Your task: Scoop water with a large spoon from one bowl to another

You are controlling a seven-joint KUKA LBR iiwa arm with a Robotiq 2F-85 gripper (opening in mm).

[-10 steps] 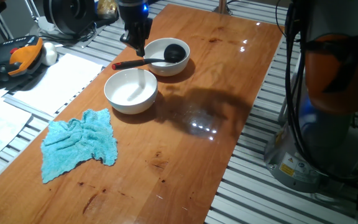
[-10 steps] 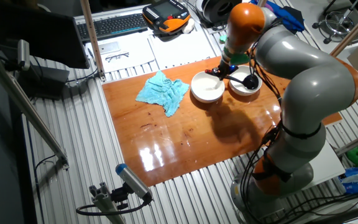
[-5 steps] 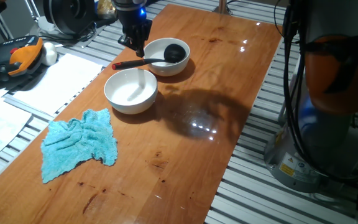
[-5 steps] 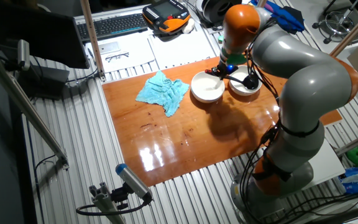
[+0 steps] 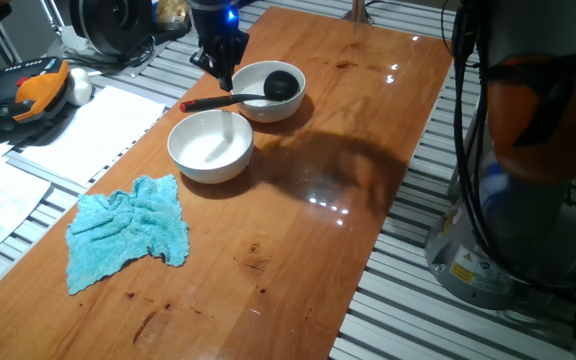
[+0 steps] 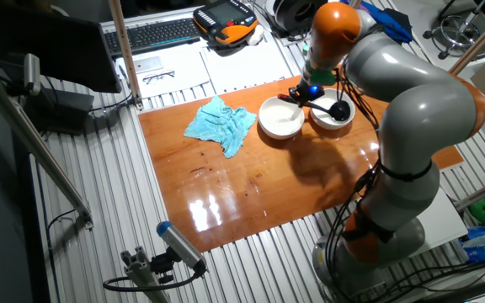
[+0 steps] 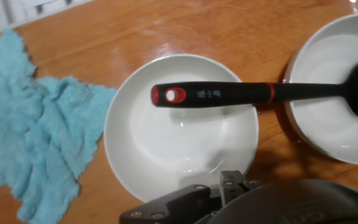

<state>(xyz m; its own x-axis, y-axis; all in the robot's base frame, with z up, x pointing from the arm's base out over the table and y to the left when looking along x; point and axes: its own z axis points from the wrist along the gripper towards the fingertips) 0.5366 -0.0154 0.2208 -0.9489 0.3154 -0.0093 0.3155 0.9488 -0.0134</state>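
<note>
The big black spoon [image 7: 241,94] rests across two white bowls [image 5: 209,146], its cup in the far bowl [image 5: 268,92]. The gripper [image 5: 220,72] hangs just above the handle, closed.

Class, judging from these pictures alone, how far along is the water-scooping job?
Done: the large spoon lies with its cup in one white bowl and its handle across the other bowl. In hand: the gripper hovers above the handle, holding nothing visibly. Left: grasping, scooping and pouring; the water cannot be made out.
</note>
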